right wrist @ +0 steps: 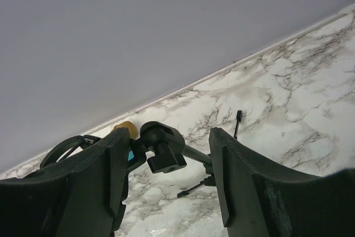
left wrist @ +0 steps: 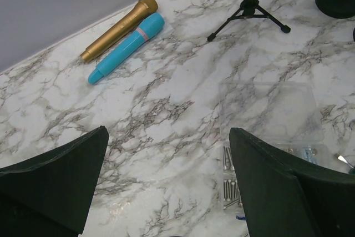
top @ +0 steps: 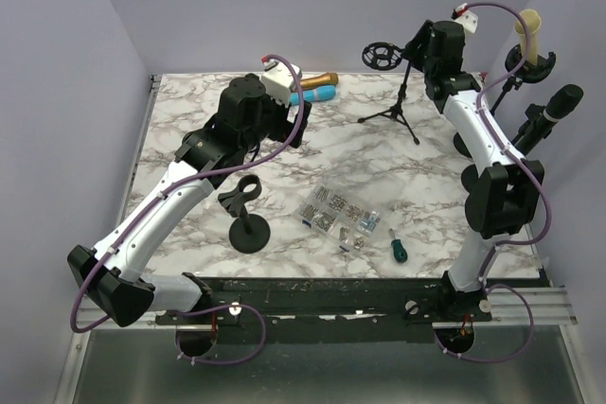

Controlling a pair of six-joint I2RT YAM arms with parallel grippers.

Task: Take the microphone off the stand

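Right wrist view: my right fingers (right wrist: 249,181) open, tripod stand (right wrist: 163,148) top between them.
My left fingers (left wrist: 55,176): wide open, empty.
Tip: close slowly, hold stand steady.

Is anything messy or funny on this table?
Yes. The gold microphone and the blue microphone lie flat side by side near the back wall, while the round-base stand in front holds nothing in its clip. Nothing looks broken.

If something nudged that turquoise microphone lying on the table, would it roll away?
Probably. The turquoise cylindrical microphone looks smooth and lies on its side on a flat top, so it should roll readily. The gold microphone lying alongside would likely stop it rolling toward the wall.
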